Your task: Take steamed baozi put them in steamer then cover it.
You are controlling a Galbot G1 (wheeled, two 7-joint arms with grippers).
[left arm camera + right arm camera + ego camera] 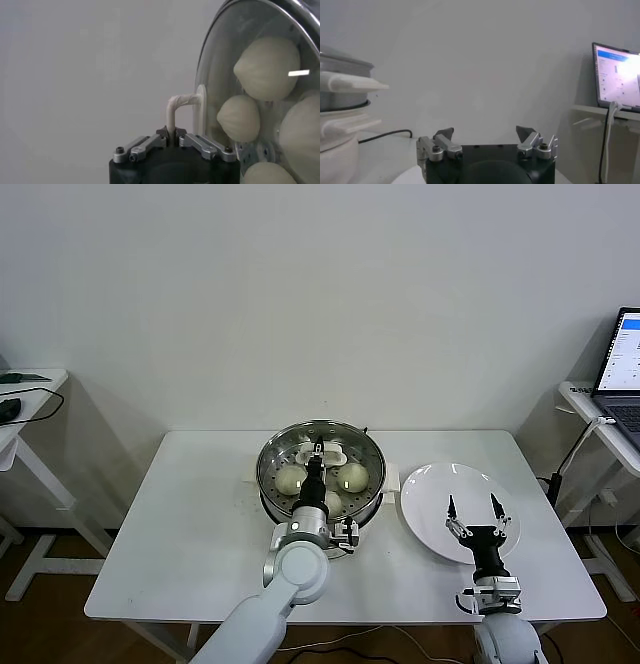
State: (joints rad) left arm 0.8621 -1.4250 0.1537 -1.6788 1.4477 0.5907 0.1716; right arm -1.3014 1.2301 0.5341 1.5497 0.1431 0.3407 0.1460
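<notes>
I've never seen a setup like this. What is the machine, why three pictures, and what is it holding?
It is a two-armed robot at a white table. One picture looks down from its head; the other two come from cameras on its wrists. The left gripper is shut on the handle of the glass lid, over the steamer. Buns show through the glass. The right gripper hangs open and empty over a white plate. A laptop sits on a side table.
</notes>
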